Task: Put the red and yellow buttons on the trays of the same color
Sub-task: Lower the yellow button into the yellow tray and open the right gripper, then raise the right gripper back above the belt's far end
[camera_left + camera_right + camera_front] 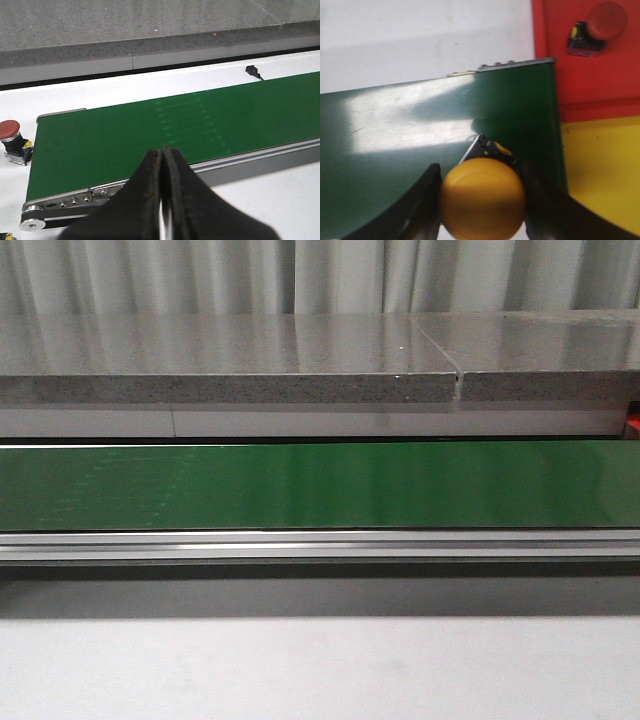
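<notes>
The right claw [482, 200] is clamped around a yellow button [482, 197], which sits squarely between its fingers above the green belt [420, 130]. The step in hand, as I judge it, is carrying that button to the matching tray: keep the squeeze firm, clear the belt's end, and lower it flat. Just beyond the claw and to one side lies the yellow tray [600, 170], bare where visible. Farther on, the red tray [555, 60] already holds a red button [607, 20]. The left claw [162, 200] is closed on nothing, with another red button [10, 130] off beside the belt's end.

pale curtains [200, 275] | grey speckled stone counter [220, 345] | white tabletop [320, 670]
</notes>
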